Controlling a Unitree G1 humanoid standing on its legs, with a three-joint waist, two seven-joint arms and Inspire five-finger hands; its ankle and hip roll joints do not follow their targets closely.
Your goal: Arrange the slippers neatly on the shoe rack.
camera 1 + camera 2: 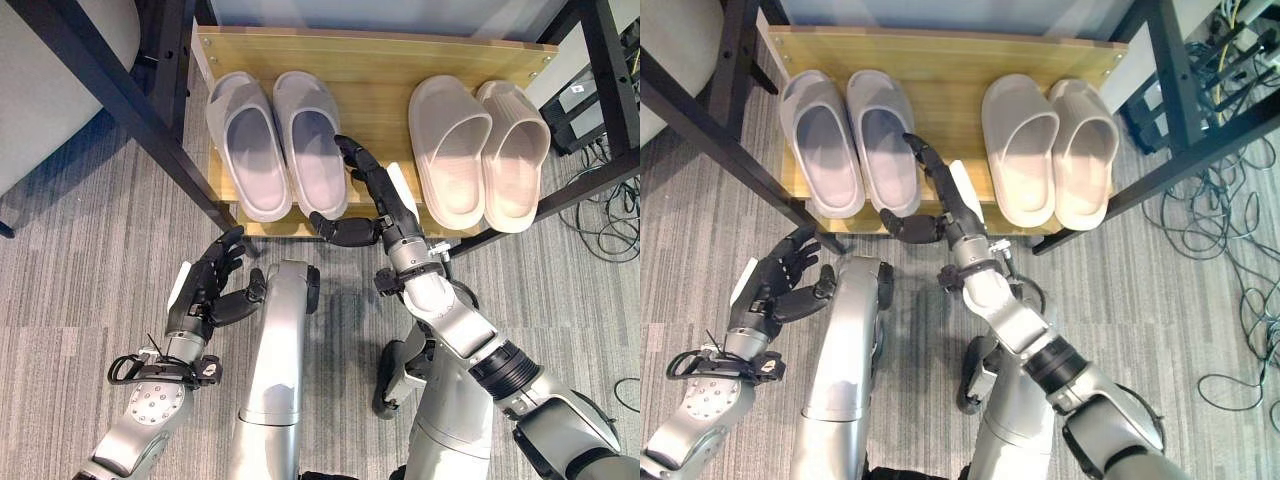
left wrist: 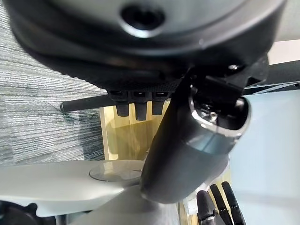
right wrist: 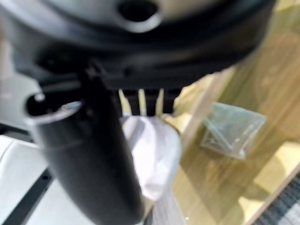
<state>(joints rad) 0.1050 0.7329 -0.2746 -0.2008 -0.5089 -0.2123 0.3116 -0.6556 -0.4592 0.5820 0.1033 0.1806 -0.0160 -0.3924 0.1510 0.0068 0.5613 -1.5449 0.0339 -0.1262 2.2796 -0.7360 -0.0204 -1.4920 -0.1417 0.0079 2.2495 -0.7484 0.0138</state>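
Two pairs of slippers stand toes-in on the wooden shoe rack shelf (image 1: pixel 372 70). The grey pair (image 1: pixel 248 140) is at the left and the beige pair (image 1: pixel 452 150) at the right. My right hand (image 1: pixel 381 196) reaches over the shelf's front between the pairs, open. Its straight fingers (image 1: pixel 352 155) lie at the right edge of the inner grey slipper (image 1: pixel 312 135), and its thumb (image 1: pixel 340 230) points left along the shelf's front edge. The right wrist view shows that slipper (image 3: pixel 157 154) past the fingers. My left hand (image 1: pixel 206 287) hovers over the carpet below the shelf's left corner, fingers relaxed, holding nothing.
Black frame bars run diagonally at the left (image 1: pixel 130 100) and right (image 1: pixel 605 70) of the shelf. A small clear bag (image 3: pixel 232 129) lies on the wood. Cables (image 1: pixel 1230 250) sprawl on the carpet at the right. Grey upholstery (image 1: pixel 50 90) is at the upper left.
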